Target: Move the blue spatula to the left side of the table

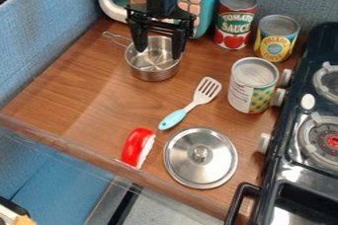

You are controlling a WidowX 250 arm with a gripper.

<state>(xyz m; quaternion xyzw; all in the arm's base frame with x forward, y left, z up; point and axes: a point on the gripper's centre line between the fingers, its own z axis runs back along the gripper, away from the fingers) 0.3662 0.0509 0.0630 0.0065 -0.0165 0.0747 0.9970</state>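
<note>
Camera view: blue spatula point(190, 107) lies well apart from parted jaws.

From the spatula point(192, 105), the pot point(153, 62) lies at eleven o'clock — the lid point(200, 157) at six. The stove point(297, 169) sits at three.

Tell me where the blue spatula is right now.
In the camera view, the spatula lies mid-table, slotted end toward the cans, its handle just above the metal lid and beside the red-and-white item.
</note>
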